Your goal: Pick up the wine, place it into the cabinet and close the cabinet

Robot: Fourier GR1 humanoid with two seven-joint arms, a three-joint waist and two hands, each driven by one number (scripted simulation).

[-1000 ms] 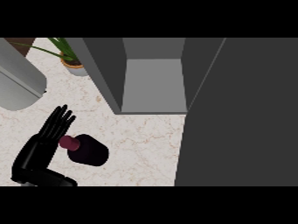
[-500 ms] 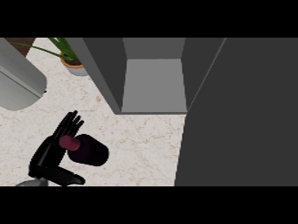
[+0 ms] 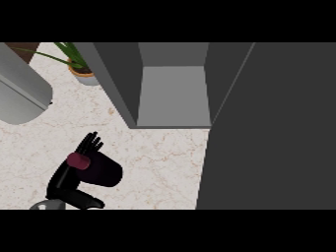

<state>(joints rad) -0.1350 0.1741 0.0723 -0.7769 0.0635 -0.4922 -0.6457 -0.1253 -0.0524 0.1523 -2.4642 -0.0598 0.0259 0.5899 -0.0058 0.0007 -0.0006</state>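
Note:
The wine bottle [image 3: 103, 173], dark with a maroon cap, stands on the marble counter [image 3: 156, 162] at the lower left. My left hand [image 3: 67, 178] lies against the bottle's left side. Its fingers [image 3: 90, 143] point up and to the right past the cap, and the thumb sticks out to the right just below the bottle's base. The hand is open. The grey cabinet [image 3: 172, 96] stands open behind the bottle, with nothing showing inside. Its dark door [image 3: 280, 133] swings out and fills the right side of the view. My right hand does not show.
A big light-grey cylinder [image 3: 10, 88] juts in at the upper left. A potted green plant [image 3: 82, 69] stands at the back, left of the cabinet. The counter's left edge runs down by the cylinder.
My left hand has moved right and closed in on the bottle, its fingers drawing together beside the cap and the thumb coming out below the base. The bottle has barely moved.

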